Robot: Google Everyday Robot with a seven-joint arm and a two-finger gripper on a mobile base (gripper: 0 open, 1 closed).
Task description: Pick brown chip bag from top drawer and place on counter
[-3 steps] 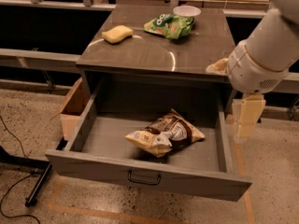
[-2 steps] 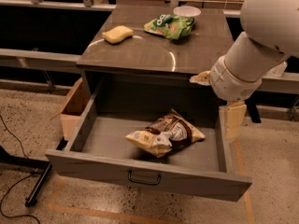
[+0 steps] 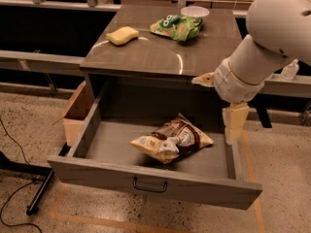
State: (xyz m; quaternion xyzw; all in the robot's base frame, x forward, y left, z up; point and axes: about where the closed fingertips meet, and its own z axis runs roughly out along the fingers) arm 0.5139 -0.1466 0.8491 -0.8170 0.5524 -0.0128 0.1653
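Note:
The brown chip bag (image 3: 171, 139) lies on its side in the middle of the open top drawer (image 3: 146, 178), pale yellow end toward the front left. My gripper (image 3: 218, 106) hangs over the drawer's right rear corner, just under the counter (image 3: 146, 55) edge. It is above and to the right of the bag, not touching it. Its two pale fingers (image 3: 235, 123) stand apart and hold nothing. The drawer's dark handle (image 3: 149, 185) shows at the middle of the front panel.
On the counter lie a yellow sponge (image 3: 122, 35), a green chip bag (image 3: 176, 27) and a white bowl (image 3: 195, 11) at the back. A cardboard box (image 3: 77, 113) stands left of the drawer. A black stand leg and cables (image 3: 29, 178) lie on the floor at left.
My arm has swung left and lower, bringing the gripper from beside the drawer's right wall to over its right rear corner. The bag has not moved.

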